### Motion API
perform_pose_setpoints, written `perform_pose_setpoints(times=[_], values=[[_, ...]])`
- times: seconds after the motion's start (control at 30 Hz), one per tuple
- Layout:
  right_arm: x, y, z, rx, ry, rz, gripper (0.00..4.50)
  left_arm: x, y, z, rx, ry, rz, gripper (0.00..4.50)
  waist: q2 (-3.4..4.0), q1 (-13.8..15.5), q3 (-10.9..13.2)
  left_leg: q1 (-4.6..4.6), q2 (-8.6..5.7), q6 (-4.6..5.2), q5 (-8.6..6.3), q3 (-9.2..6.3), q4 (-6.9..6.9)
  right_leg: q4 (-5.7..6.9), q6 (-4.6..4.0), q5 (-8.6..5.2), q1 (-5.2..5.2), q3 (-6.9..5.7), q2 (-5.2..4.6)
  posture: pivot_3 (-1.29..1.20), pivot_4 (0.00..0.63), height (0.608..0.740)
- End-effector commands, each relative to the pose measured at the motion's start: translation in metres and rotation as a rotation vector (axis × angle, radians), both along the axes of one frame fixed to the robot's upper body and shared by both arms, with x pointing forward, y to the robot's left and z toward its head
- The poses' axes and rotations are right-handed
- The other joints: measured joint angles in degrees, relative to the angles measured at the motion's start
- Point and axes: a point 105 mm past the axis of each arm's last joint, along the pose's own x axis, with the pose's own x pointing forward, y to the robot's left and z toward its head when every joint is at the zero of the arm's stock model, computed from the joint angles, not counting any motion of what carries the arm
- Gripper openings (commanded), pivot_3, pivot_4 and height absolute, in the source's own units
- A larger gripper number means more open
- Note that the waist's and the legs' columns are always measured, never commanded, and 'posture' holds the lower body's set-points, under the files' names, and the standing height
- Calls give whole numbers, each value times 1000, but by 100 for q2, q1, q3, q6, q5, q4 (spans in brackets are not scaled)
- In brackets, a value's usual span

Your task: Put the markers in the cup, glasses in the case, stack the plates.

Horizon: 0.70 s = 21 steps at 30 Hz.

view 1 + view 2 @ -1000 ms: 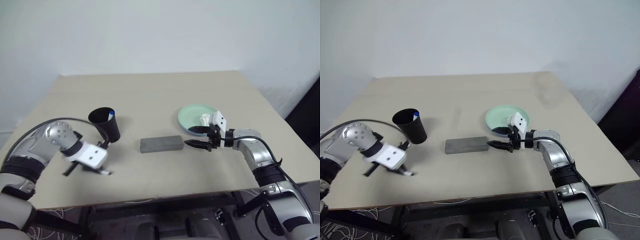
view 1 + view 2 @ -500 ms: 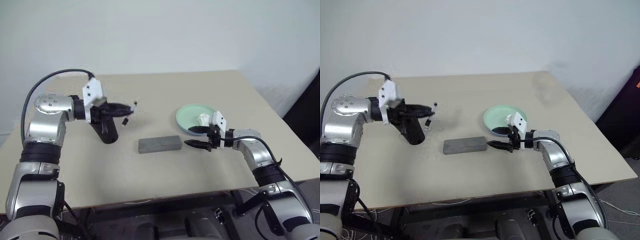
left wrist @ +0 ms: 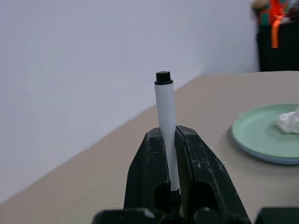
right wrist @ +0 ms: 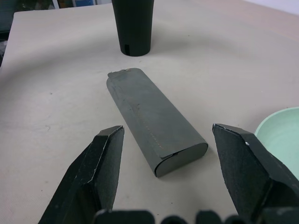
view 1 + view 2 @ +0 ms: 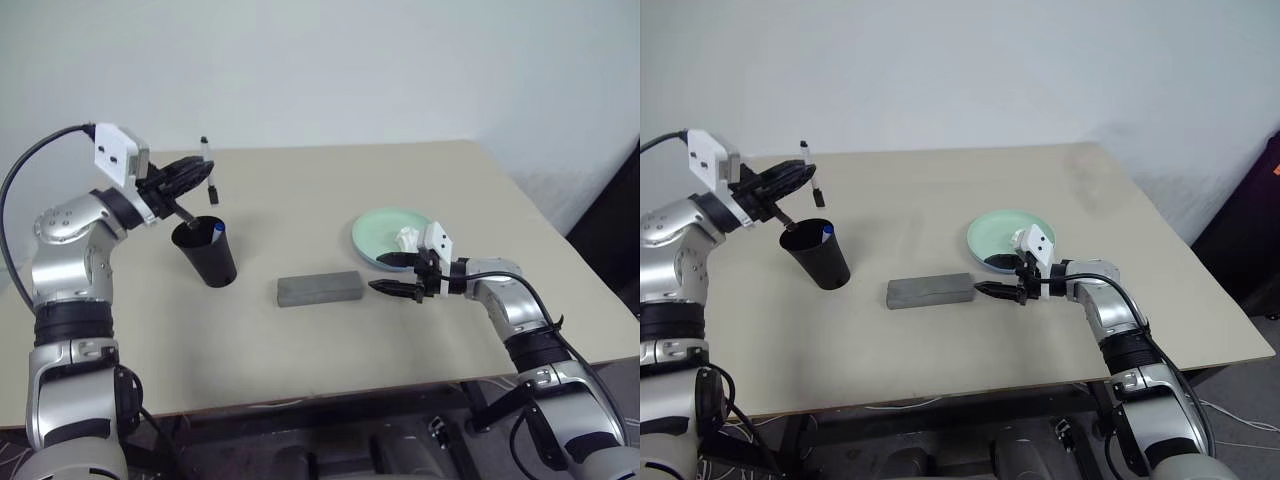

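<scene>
Nearest the robot, at the table's centre, the grey case (image 5: pixel 320 289) lies closed on its long side, with the right gripper (image 5: pixel 395 288) at its 3 o'clock end, jaws spread wide and empty, just beside it. At 1 o'clock from the case sits the pale green plate (image 5: pixel 385 232) holding a white tissue lump (image 5: pixel 408 238). Farther off, at 10 o'clock from the case, the black cup (image 5: pixel 207 252) stands upright with a blue-capped marker (image 5: pixel 219 228) already inside. Above its rim the left gripper (image 5: pixel 192 180) is clamped on the black-and-white marker (image 5: pixel 208 171), held nearly vertical. Judged step: insertion. The marker's lower tip should be centred over the cup mouth, lowered past the rim, then let go, avoiding a nudge that could tip the cup.
</scene>
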Motion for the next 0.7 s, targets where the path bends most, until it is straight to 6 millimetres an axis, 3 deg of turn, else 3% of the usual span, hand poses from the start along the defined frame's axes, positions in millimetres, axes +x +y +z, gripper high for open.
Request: perform_pose_setpoints(times=[0.03,0.7], values=[[5,3,21,22,-75,17,3293,-4,6,17,-4,-74,38,73,-1,11,0,-1,0,0,0,0,0,0,0,0,0,-1,0,0,0,740],[3,0,36,90,-80,41,3293,6,11,-18,-55,8,94,73,-1,4,0,0,-5,-1,0,-6,0,-6,0,0,6,-11,-5,0,0,740]])
